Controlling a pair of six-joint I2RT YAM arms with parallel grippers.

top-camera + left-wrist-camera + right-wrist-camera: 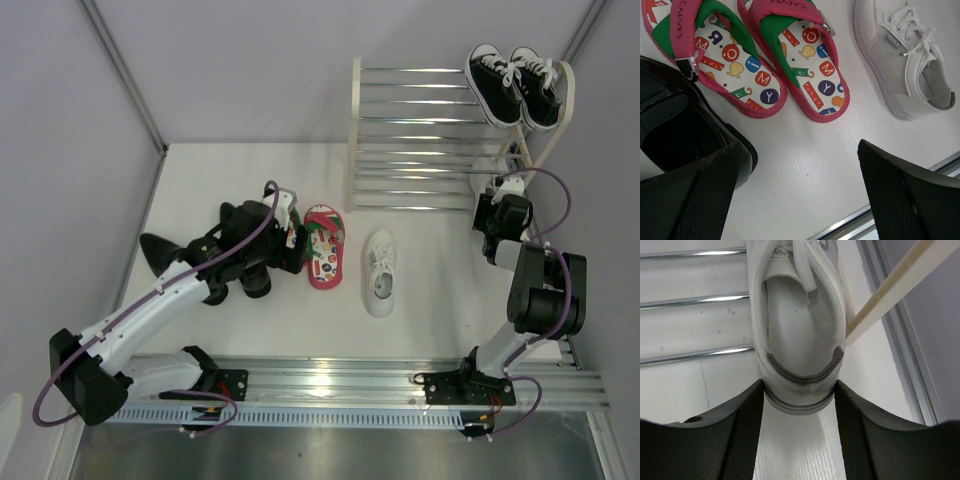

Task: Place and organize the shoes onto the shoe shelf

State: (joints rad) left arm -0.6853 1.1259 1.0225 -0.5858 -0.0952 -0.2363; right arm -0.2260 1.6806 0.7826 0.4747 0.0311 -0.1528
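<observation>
- My right end effector is clenched on the heel of a white lace-up sneaker, one black finger pressed to each side of the heel.
- That sneaker points its toe to the far edge of the table and lies over the thin bars of the small two-tier shoe shelf with white side frames and shiny metal bars, at the shelf's right end, just beside the slanted side frame.
- The shelf stands at the far edge of the table, towards the far right corner.
- A pair of black canvas sneakers with white laces and soles sits on the right end of its upper tier.
- My left end effector is released: its fingers stand wide apart over bare table, with nothing between them.
- A glossy black leather dress shoe lies right by my left finger; I cannot tell whether they touch.
- Just beyond the fingers lie two red flip-flops with colourful letter print and green trim, side by side near the middle of the table.
- To their right, apart from them, the other white sneaker rests on the table, midway between the near and far edges.
</observation>
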